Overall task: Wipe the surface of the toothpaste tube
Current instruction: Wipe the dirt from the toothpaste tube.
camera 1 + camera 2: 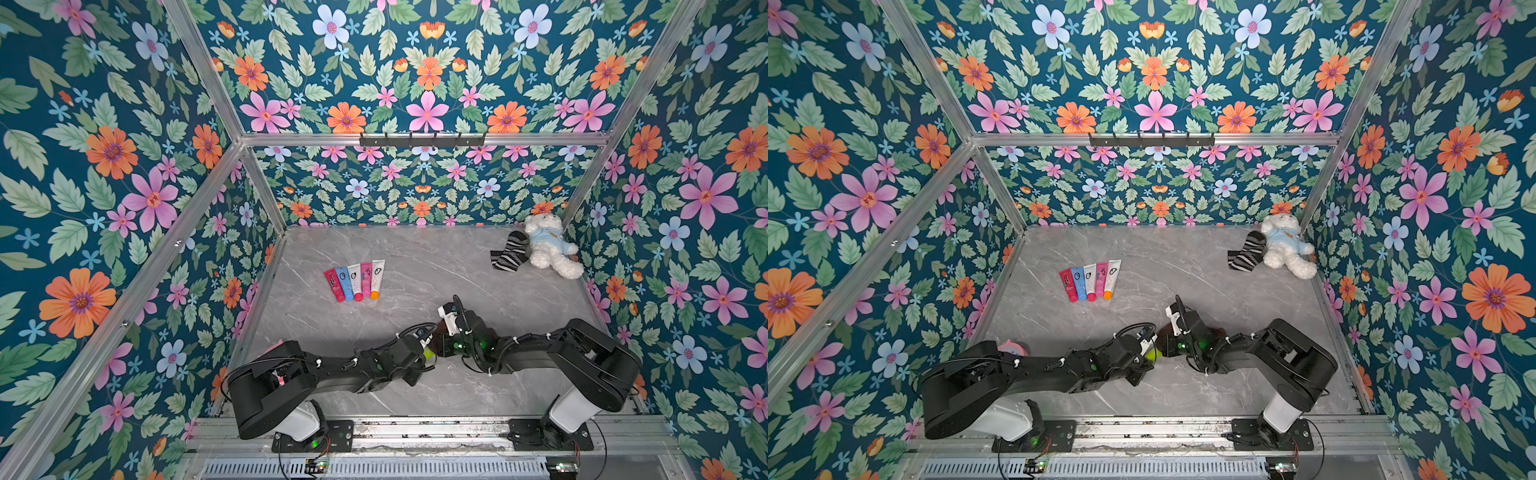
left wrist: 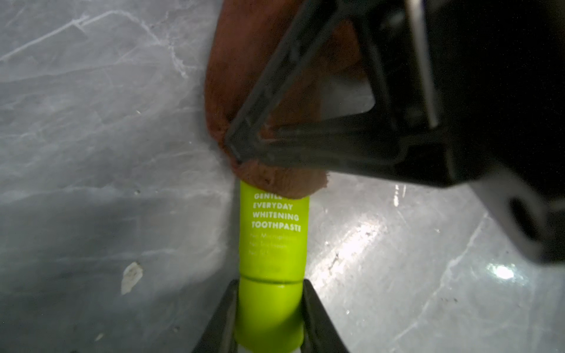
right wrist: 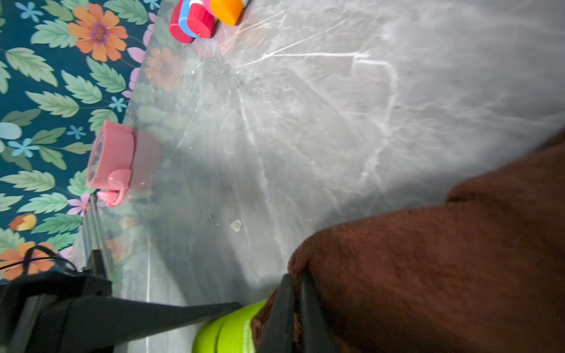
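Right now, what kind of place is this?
Probably a staged robot test booth, not a real room: floral wallpaper panels on an aluminium frame, a marble-look tabletop, and a left arm and right arm bolted to a rail.

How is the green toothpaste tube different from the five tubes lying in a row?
The green tube is gripped at its cap end by the left gripper; the five tubes in the row lie flat on the table, untouched. The green tube is lime all over; the row mixes red, blue, white and pink. A brown cloth, pinched in the right gripper, lies over the green tube's end; nothing covers the row. All are capped tubes.
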Tool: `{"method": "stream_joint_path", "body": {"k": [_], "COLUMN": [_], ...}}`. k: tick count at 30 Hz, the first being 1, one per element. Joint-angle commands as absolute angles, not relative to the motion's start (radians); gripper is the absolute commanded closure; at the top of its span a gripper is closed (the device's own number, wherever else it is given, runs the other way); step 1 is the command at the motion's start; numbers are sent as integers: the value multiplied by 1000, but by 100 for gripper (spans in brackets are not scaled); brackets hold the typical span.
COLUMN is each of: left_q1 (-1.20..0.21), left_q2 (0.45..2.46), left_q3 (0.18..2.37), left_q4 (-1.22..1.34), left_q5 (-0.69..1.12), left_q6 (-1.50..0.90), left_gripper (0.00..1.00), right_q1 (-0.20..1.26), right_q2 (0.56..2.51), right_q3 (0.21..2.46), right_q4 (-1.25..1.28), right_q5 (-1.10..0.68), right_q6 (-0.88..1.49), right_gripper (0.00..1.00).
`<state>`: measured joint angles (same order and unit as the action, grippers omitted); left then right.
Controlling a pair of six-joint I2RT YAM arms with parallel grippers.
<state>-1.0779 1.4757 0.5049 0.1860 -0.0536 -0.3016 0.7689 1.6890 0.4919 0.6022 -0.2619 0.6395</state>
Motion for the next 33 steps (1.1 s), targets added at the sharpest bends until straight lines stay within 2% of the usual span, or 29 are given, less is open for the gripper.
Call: {"method": "stream_joint_path", "body": {"k": [1,4,8,11,23,25,26,27,28,31,33], "left_q1": [-1075,-1078,-1080,-1081,-1082,-1083,-1085,-1086,-1088,-1091,-1091], "left_q2": [1477,1463,1450,1452,1473,1470,1471,1468,1465,1456,1454], "left_q3": [502,494,485,486,496,495,494,493,491,486,486], "left_q4": [156,157,156,156,153,155,155,155,155,159,162], "left_q5": [-114,-116,-123,-129,-131,-126,-126,-127,-127,-129,-126], "left_q6": [-313,-320,-325,-326,-323,-324,-324,-325,-325,-327,-325], "left_gripper": [100,100,100,100,100,100,99,94,88,76,68], "right_q1": [752,628,515,514,595,594,596,598,602,619,632], "right_q2": [1766,1815,1801,1763,1599,1586,1580,1567,1545,1445,1366], "right_q3": [468,441,466,502,465,465,468,467,465,475,490], "right_q4": [444,473,311,193,50,60,62,66,66,2,-65], "right_q5": [-388,-388,-255,-182,-57,-85,-97,-112,-122,-124,-109], "right_q6": [696,706,639,601,612,599,593,592,592,591,587], "right_gripper": [100,100,100,100,100,100,95,82,74,60,57]}}
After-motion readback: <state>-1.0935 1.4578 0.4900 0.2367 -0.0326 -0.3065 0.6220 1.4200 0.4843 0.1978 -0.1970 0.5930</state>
